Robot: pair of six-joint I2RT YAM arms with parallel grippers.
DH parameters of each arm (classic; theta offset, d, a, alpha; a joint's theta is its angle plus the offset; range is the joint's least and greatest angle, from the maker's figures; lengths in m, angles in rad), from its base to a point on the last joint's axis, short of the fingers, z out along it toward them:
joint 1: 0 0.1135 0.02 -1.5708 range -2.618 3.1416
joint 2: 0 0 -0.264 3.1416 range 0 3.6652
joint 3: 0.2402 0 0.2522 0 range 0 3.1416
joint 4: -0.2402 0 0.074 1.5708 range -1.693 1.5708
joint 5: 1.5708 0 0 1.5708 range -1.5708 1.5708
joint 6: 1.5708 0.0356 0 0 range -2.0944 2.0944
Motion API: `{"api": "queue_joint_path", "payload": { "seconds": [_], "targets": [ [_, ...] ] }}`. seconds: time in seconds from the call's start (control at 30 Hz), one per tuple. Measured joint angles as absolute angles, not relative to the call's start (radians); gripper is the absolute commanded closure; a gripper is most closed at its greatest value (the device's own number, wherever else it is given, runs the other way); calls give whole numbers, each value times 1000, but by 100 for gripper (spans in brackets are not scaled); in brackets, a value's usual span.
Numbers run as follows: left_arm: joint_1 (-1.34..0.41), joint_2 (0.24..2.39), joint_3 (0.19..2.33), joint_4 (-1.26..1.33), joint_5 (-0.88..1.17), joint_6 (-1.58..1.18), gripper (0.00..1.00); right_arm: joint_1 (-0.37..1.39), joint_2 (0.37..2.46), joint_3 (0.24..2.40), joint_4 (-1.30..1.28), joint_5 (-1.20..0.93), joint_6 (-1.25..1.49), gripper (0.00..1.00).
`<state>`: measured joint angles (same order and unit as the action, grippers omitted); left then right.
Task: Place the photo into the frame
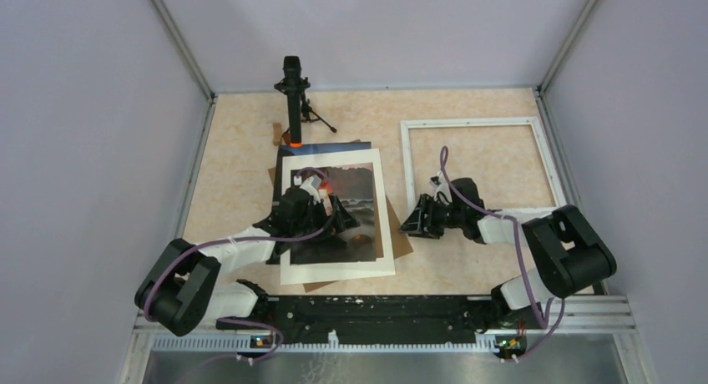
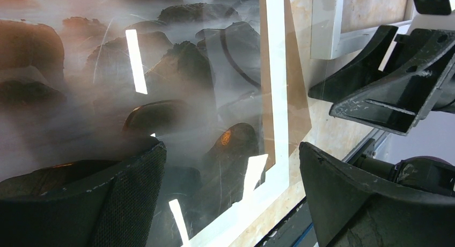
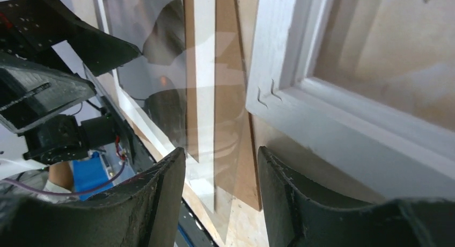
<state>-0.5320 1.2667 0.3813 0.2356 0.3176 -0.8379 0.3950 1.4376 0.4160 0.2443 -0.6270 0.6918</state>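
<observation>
Left fingers (image 2: 107,204) spread wide over one photo (image 1: 367,202); one frame (image 1: 467,123) apart.

Left claw (image 2: 229,150) gapes wide over the photo (image 2: 80,70).

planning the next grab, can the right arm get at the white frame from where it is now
Probably yes. The right claw rests just beside the near left corner of the frame, with nothing lying between them; the left claw is away over the photo.

Overhead rear view, 2 close wrist views
</observation>
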Motion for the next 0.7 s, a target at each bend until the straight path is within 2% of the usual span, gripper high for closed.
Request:
{"api": "queue_joint_path", "payload": {
  "seconds": [0.2,0.47,0.7],
  "targets": [
    [-532,1267,381,236,318,-838,2,408,1518,443,360,-661,749,51],
    [-532,1267,381,236,318,-835,2,408,1537,527,390,-660,790,50],
    [-532,1262,372,244,318,-834,2,374,1661,668,389,-683,784,47]
  ]
}}
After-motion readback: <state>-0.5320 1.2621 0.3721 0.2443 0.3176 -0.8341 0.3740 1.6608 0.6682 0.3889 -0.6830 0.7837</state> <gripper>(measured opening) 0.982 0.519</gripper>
